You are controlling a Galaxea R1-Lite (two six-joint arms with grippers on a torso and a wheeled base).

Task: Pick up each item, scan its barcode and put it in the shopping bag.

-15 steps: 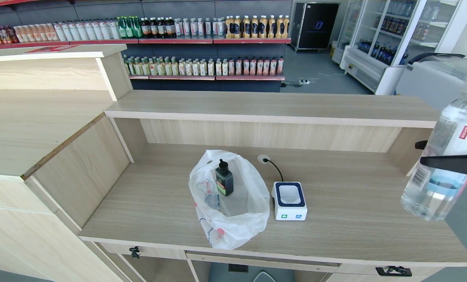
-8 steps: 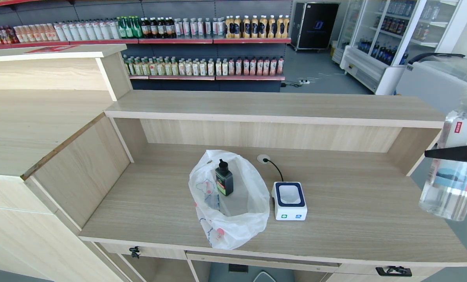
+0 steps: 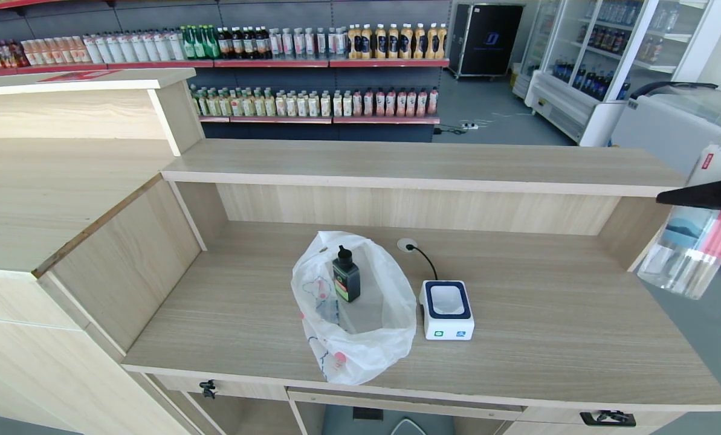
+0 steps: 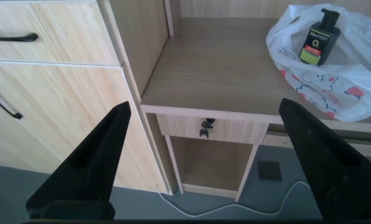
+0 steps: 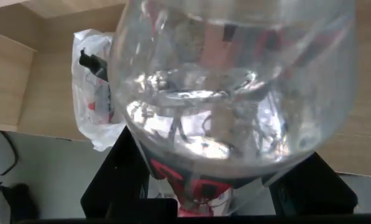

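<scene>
Right gripper (image 3: 698, 196) clamped round the water bottle (image 3: 683, 254), out past the counter's (image 3: 547, 338) right end. The scanner (image 3: 448, 309) sits well apart to its left, just beside the shopping bag (image 3: 360, 338). Bottle's tilted, base lowest, seemingly angled counterward. Left gripper (image 4: 204, 155) hangs spread wide, empty.

Black left tool (image 4: 201, 165), tapered fingers (image 4: 86, 165)

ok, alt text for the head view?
The right hand holds a clear water bottle tilted at the right edge. On the wooden counter, a white shopping bag holding a black bottle lies left of the barcode scanner.
</scene>
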